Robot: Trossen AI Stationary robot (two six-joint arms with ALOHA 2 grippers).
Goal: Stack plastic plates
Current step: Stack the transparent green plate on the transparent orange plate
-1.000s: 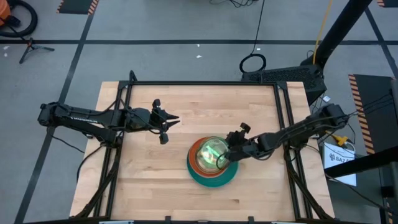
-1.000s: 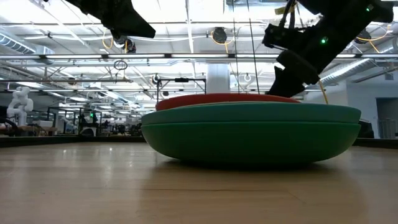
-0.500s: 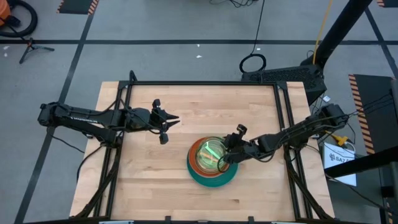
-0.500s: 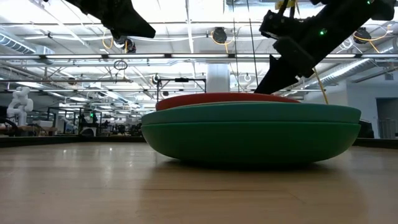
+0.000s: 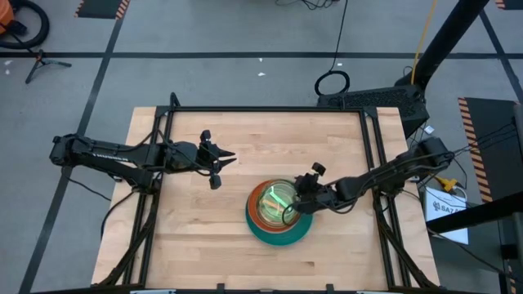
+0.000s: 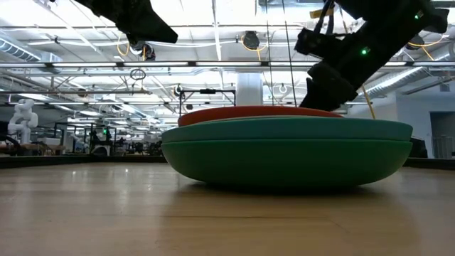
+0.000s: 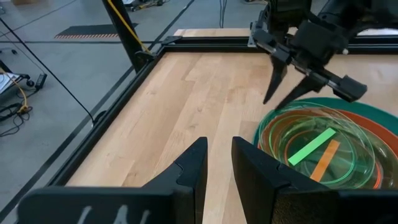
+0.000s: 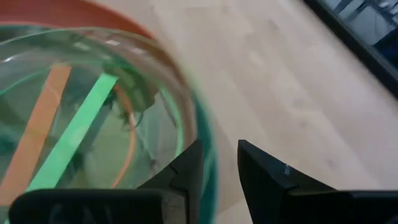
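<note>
The plastic plates sit as one stack (image 5: 274,214) on the table, right of its middle. In the low view a dark green plate (image 6: 284,160) is at the bottom, with a teal one (image 6: 284,129) and a red-orange one (image 6: 256,112) above it. Translucent plates lie on top, and the uppermost looks lime (image 7: 317,146). My right gripper (image 8: 221,149) is open at the stack's right rim, where the translucent rim (image 8: 186,121) runs between its fingers. My left gripper (image 5: 231,158) hovers over bare wood, left of and beyond the stack. It is open by a narrow gap (image 7: 219,146). My right gripper (image 5: 292,209) slants down at the stack from the table's right. One finger (image 8: 186,168) is over the inside of the top translucent plate and the other (image 8: 261,165) is outside its rim. I cannot tell whether either finger touches the rim. The plate lies in the stack.
A black frame (image 5: 270,109) runs along the far and side edges of the wooden table. Bare wood (image 5: 196,237) lies to the left of the stack and in front of it. The left arm (image 6: 135,21) hangs high over the table in the low view.
My right gripper has shifted slightly toward the table's left over the stack's rim. It tipped and then came back down. The plates have stayed where they were.
</note>
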